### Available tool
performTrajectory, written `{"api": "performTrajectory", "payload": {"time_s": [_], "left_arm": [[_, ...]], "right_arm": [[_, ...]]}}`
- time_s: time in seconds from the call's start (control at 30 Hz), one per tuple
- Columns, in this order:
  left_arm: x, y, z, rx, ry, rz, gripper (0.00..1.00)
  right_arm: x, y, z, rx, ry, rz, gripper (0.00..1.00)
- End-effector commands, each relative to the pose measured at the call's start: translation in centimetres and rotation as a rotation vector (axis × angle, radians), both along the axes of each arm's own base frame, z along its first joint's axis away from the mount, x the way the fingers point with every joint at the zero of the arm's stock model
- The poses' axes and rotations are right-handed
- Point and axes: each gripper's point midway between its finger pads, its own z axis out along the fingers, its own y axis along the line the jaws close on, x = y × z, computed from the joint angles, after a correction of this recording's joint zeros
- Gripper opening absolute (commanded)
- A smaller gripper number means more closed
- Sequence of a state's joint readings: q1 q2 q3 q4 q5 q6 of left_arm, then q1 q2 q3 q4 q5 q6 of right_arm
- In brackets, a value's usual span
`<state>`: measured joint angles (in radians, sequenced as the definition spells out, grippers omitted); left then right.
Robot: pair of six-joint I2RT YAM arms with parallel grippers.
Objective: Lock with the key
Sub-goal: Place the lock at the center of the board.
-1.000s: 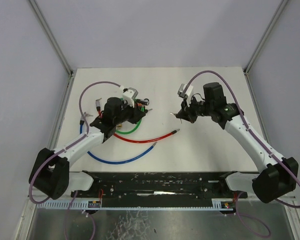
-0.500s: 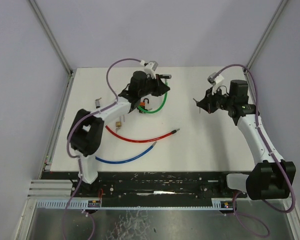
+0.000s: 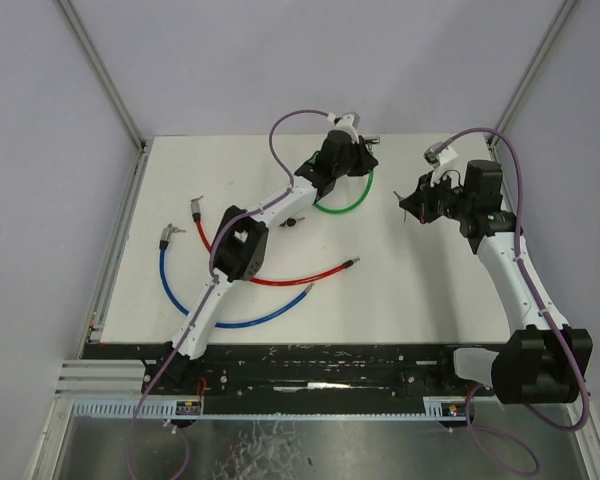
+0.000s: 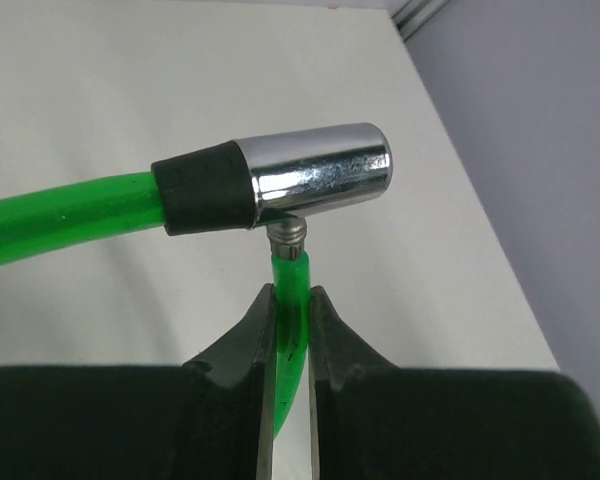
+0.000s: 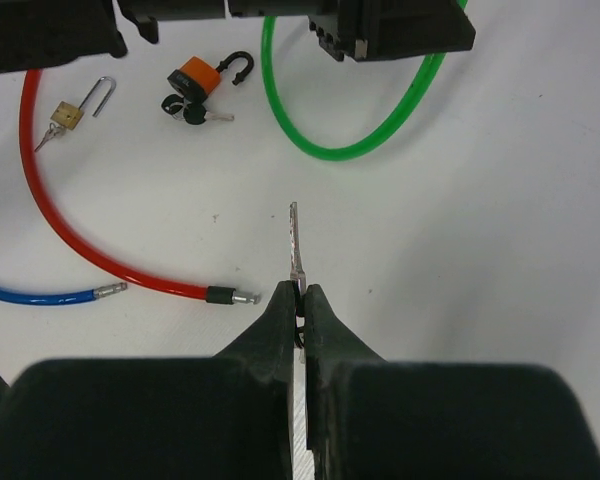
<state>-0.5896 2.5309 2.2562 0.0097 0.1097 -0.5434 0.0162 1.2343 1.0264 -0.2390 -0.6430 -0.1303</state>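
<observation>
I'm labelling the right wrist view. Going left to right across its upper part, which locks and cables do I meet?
Along the top: brass padlock → orange padlock → green cable loop.

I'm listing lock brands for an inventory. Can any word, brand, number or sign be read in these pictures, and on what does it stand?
No text can be read anywhere in these views.
On the chrome lock barrel of the green cable: plain metal, no marking shows.
On the orange padlock: too small to tell.
On the small brass padlock: too small to tell.
On the flat metal key: no marking shows.
</observation>
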Motion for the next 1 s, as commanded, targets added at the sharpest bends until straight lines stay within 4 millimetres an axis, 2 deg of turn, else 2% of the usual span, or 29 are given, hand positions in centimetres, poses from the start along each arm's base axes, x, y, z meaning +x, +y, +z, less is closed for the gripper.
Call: {"api": "performTrajectory", "payload": {"time_s": [0.0, 0.1, 0.2, 0.33, 0.5, 0.57, 0.63, 0.67, 0.73, 0.77, 0.8, 0.9, 0.97], "left_arm": [[3.0, 0.6, 1.5, -0.027, -0.122, 0.106, 0.09], [4.1, 1.0, 1.2, -0.024, -0.170, 0.153, 0.22], [4.9, 1.2, 1.0, -0.041, -0.203, 0.179, 0.26], [5.7, 0.9, 2.0, -0.074, -0.241, 0.186, 0.33], [5.7, 1.5, 4.6, -0.090, -0.292, 0.200, 0.38], [5.1, 2.1, 6.5, -0.092, -0.320, 0.198, 0.42], [3.8, 2.9, 8.5, -0.095, -0.358, 0.183, 0.46], [2.6, 3.3, 10.9, -0.111, -0.400, 0.164, 0.48], [-0.1, 4.5, 13.2, -0.119, -0.473, 0.121, 0.51], [-1.8, 5.1, 12.2, -0.091, -0.494, 0.092, 0.52], [-3.4, 6.0, 13.4, -0.087, -0.541, 0.075, 0.53], [-8.5, 8.7, 15.3, -0.081, -0.619, 0.048, 0.56], [-11.6, 10.6, 15.3, -0.064, -0.635, 0.032, 0.59]], "right_arm": [[0.7, -0.2, 0.8, 0.008, -0.041, -0.014, 0.00], [0.8, -0.1, 0.6, 0.014, -0.032, -0.006, 0.00], [0.9, -0.1, 0.3, 0.012, -0.025, -0.007, 0.00], [1.0, -0.1, 0.0, 0.014, -0.013, -0.007, 0.00], [1.1, -0.1, -0.5, 0.013, 0.003, -0.008, 0.00], [1.2, -0.3, -0.8, 0.012, 0.012, -0.012, 0.00], [1.3, -0.3, -1.0, 0.016, 0.020, -0.013, 0.00], [1.3, -0.3, -1.2, 0.021, 0.028, -0.009, 0.00], [1.4, -0.5, -1.4, 0.028, 0.040, -0.011, 0.00], [1.5, -0.7, -1.6, 0.031, 0.045, -0.016, 0.00], [1.6, -0.9, -1.8, 0.035, 0.052, -0.020, 0.00], [1.9, -1.4, -2.3, 0.043, 0.068, -0.029, 0.00], [2.2, -1.5, -2.6, 0.046, 0.073, -0.032, 0.00]]}}
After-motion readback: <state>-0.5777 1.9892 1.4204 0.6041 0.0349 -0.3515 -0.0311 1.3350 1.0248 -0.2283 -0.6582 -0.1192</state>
